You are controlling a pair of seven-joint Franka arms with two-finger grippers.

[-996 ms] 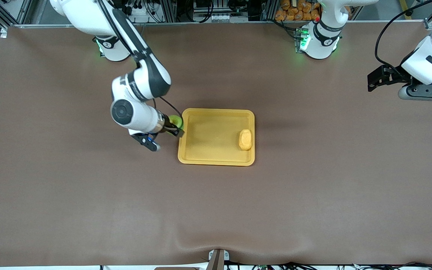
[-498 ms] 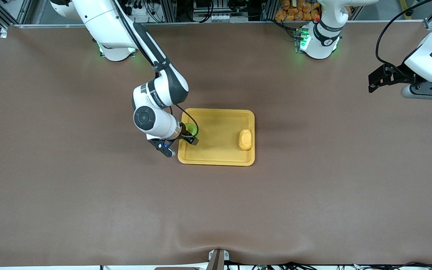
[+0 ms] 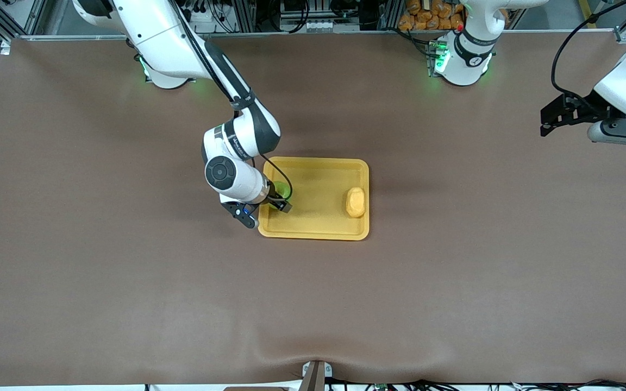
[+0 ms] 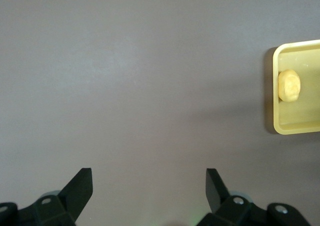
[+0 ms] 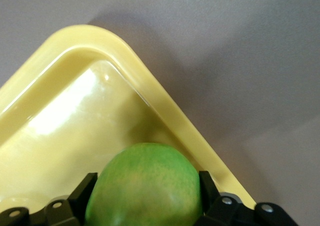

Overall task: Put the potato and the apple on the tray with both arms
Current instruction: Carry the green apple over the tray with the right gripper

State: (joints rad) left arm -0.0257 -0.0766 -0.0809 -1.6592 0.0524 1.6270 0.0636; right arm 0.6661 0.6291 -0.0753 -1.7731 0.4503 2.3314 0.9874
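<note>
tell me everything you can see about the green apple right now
The apple is small, round and bright yellow-green with faint streaks, its skin smooth and matte. It sits between the fingers of the right gripper, one black finger against each side. It is over the tray, inside the raised rim at the end toward the right arm's side of the table. Whether it already rests on the tray floor cannot be told. Its stem end is not in view.

The tray (image 3: 318,231) sits mid-tabletop (image 3: 128,282). The potato (image 3: 355,202) lies in it at the end toward the left arm; the apple (image 3: 277,188) is at the other end, between the right claw's (image 3: 280,196) fingers — the left claw (image 3: 552,117) hangs over bare tabletop, well apart.
</note>
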